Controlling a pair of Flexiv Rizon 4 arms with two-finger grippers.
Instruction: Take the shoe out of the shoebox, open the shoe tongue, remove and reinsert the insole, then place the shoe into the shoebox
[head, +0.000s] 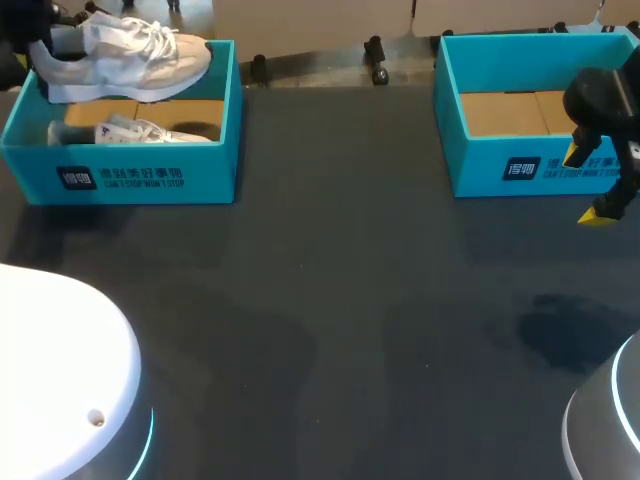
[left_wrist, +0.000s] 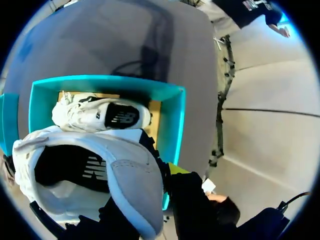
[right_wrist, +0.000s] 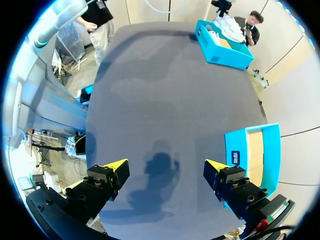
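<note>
The left hand gripped a shoe by the heel, just above the left box, where a second shoe lay. The right hand hung wide open over the tabletop. The putting-back seemed underway; next, I'd guess, lowering it into the box and letting go.

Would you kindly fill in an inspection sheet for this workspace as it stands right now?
Surface: dark table, with faint shadows on it.
Job's things: raised shoe above the left shoebox; second shoe lying inside that box; right shoebox shows only its cardboard floor.
Clutter: nothing seen.
Grippers: left gripper shut on the raised shoe; right gripper open and empty, by the right shoebox's front wall.
Cables: nothing seen on the table.
Surroundings: nobody reaches over the table.
</note>
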